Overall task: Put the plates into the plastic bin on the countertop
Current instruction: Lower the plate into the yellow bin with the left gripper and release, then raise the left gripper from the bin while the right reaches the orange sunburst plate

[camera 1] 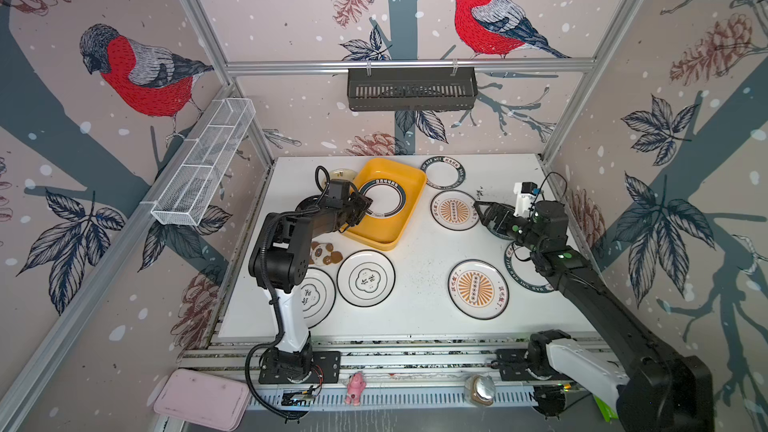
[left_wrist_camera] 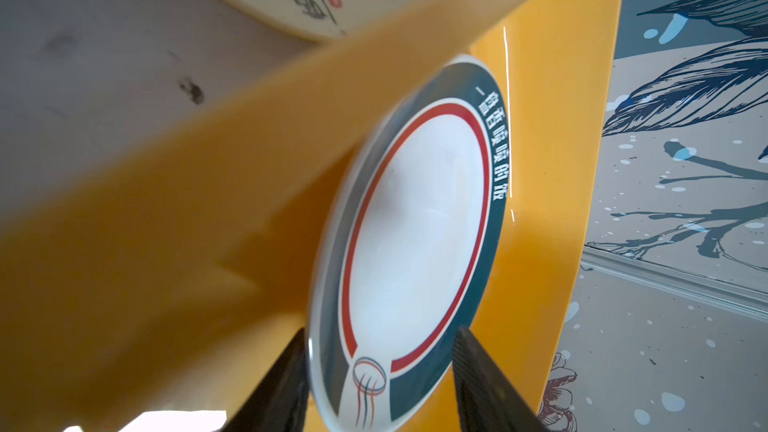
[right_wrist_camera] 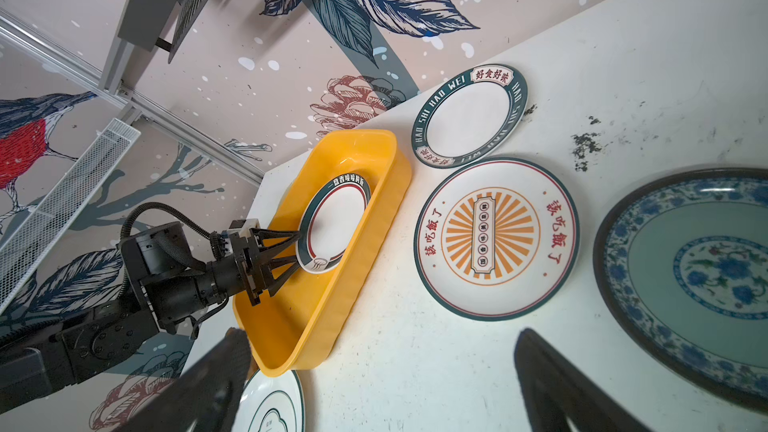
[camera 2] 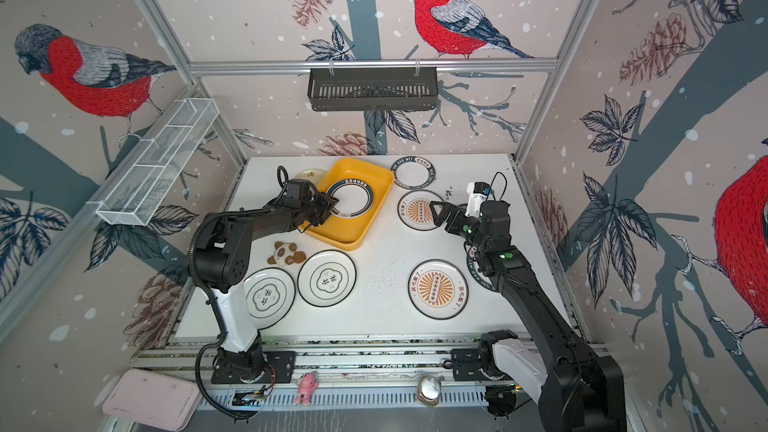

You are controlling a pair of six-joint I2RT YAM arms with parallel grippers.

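Left gripper (right_wrist_camera: 299, 249) spread astride the teal-banded plate (right_wrist_camera: 336, 222) in the plastic bin (right_wrist_camera: 365, 276).
Your jaws stand apart on either side of the rim. The plate lies straight ahead of the fingers, inside the bin by the far edge of the countertop (right_wrist_camera: 415, 347). Blur hides whether a pad touches it. You'd best back out along the fingers' line, over the bin's left wall.
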